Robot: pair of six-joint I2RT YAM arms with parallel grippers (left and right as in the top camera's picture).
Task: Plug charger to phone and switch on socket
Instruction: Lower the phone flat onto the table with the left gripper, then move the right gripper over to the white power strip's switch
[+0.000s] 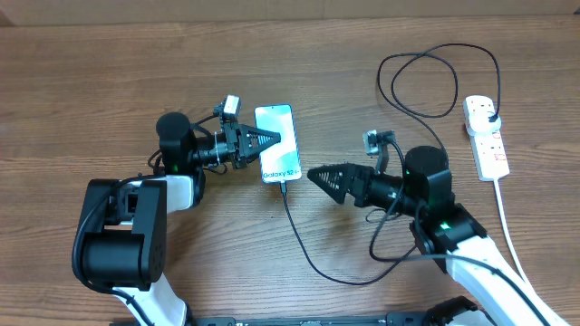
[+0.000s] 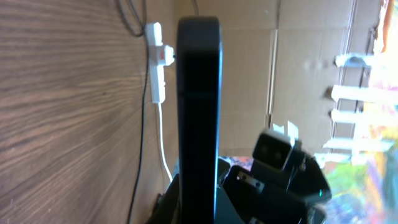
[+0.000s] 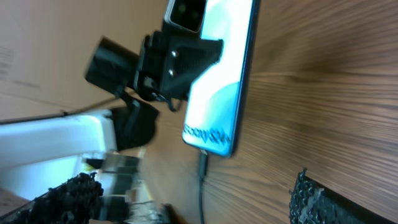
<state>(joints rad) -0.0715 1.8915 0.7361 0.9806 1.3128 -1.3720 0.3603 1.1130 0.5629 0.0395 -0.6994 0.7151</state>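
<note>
Near table centre, the phone is pinched at its 9 o'clock edge by the left gripper. The charger tip sits at the phone's 6 o'clock end. At 4 o'clock from the phone, the right gripper hangs spread and empty. Well off at 3 o'clock lies the socket, plug in. It looks light and likely to skid, so I judge its switch needs a straight downward press. The phone looks slick, best held by its edges. Switch position is unreadable, tip depth cannot be told, and the left fingers are partly hidden.
</note>
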